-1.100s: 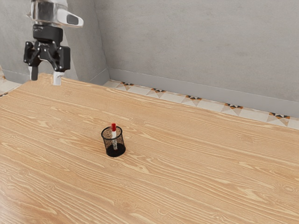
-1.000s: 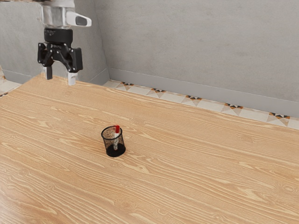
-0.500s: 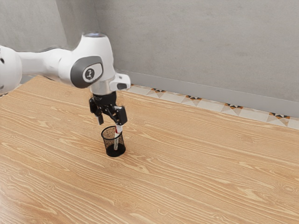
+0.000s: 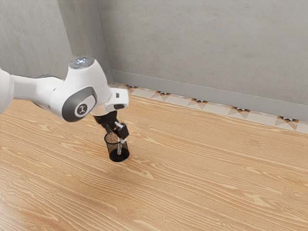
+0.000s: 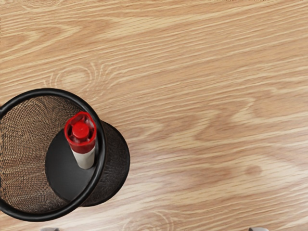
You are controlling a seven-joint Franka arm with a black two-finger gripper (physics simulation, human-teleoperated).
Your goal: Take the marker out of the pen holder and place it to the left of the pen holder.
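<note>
1 marker (image 5: 81,132): inside the pen holder, its red end up and its white part reaching down toward the dark base. The red end is close to the rim; whether it touches the rim, I cannot tell.
Pen holder (image 5: 115,161): black mesh with a round rim, standing upright on the table, toward the exterior view's left, with the marker in it.
Gripper (image 4: 116,135): black, low at the top of the pen holder, wide open, with nothing gripped. Whether it touches the pen holder, I cannot tell.
2 fingers (image 5: 258,229): far apart from each other, with the marker not clamped between them.
Arm (image 4: 53,91): white and grey, coming in from the exterior view's left and reaching right, its hand tilted above the pen holder.
Table (image 4: 202,178): light wood with a wavy grain, under the pen holder.
Far side: 1 grey wall (image 4: 202,43) beyond the table, with patterned floor tiles (image 4: 197,103) along its foot.
</note>
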